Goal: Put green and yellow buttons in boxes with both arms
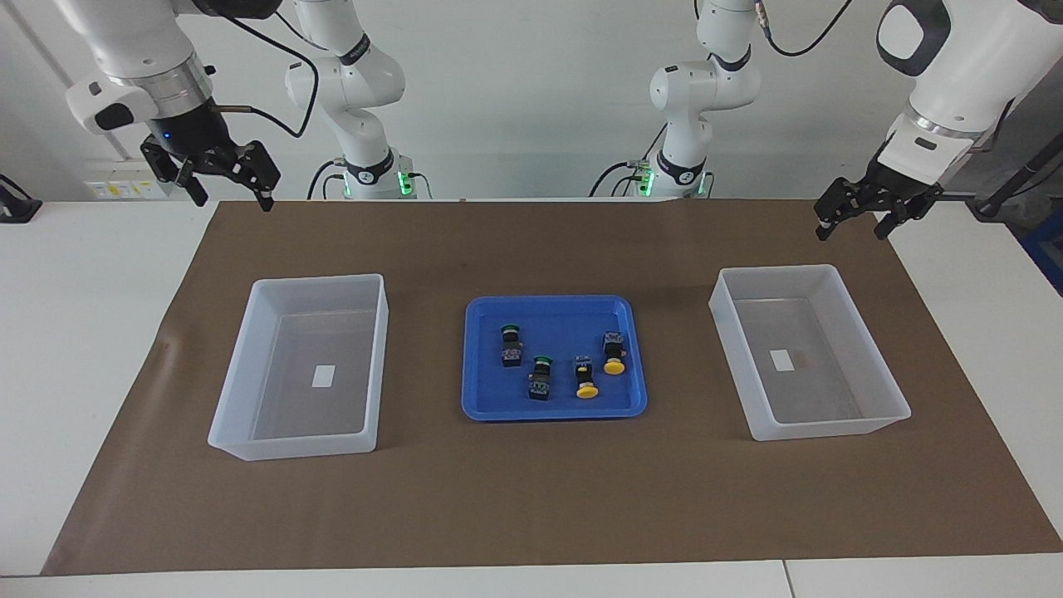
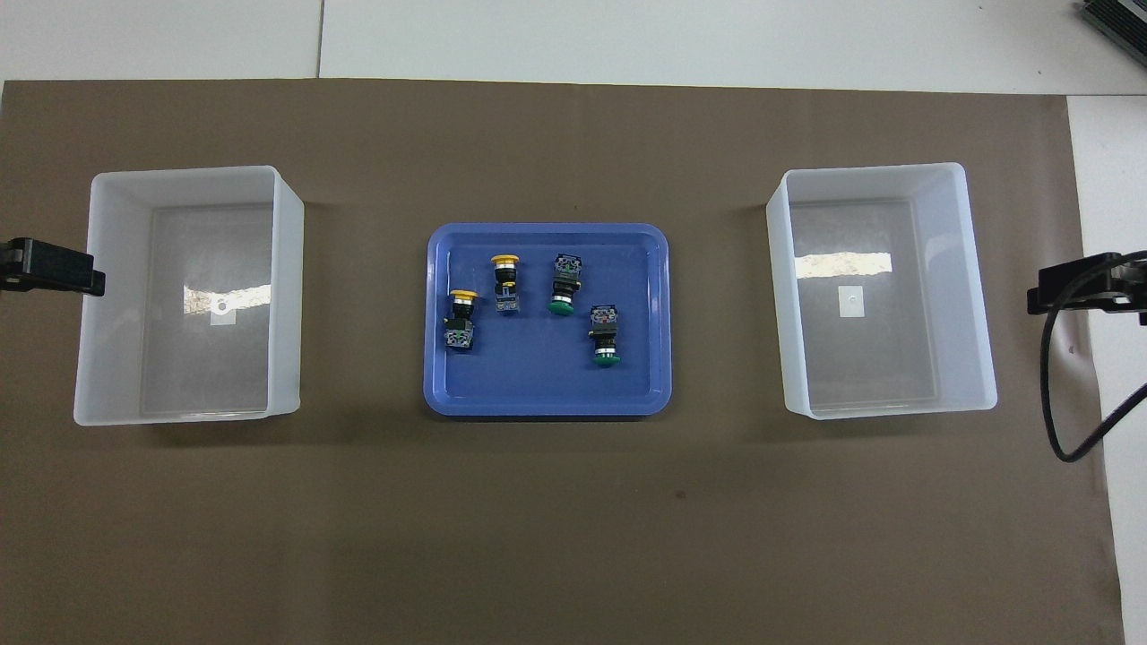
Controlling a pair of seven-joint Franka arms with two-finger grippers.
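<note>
Two green buttons (image 1: 510,345) (image 1: 541,378) and two yellow buttons (image 1: 585,378) (image 1: 614,353) lie on their sides in a shallow blue tray (image 1: 498,409) at mid-table. In the overhead view the green ones (image 2: 564,287) (image 2: 605,336) and yellow ones (image 2: 504,282) (image 2: 461,318) show too. One empty box (image 1: 291,444) (image 2: 778,296) stands toward the right arm's end, the other (image 1: 830,428) (image 2: 287,296) toward the left arm's end. My right gripper (image 1: 228,187) (image 2: 1075,291) hangs open in the air outside its box. My left gripper (image 1: 854,224) (image 2: 54,267) hangs open outside its box.
A brown mat (image 1: 531,498) covers the white table (image 1: 83,332) under the tray and both boxes. A black cable (image 2: 1066,421) loops down from the right arm over the mat's edge. Each box has a small white label on its floor.
</note>
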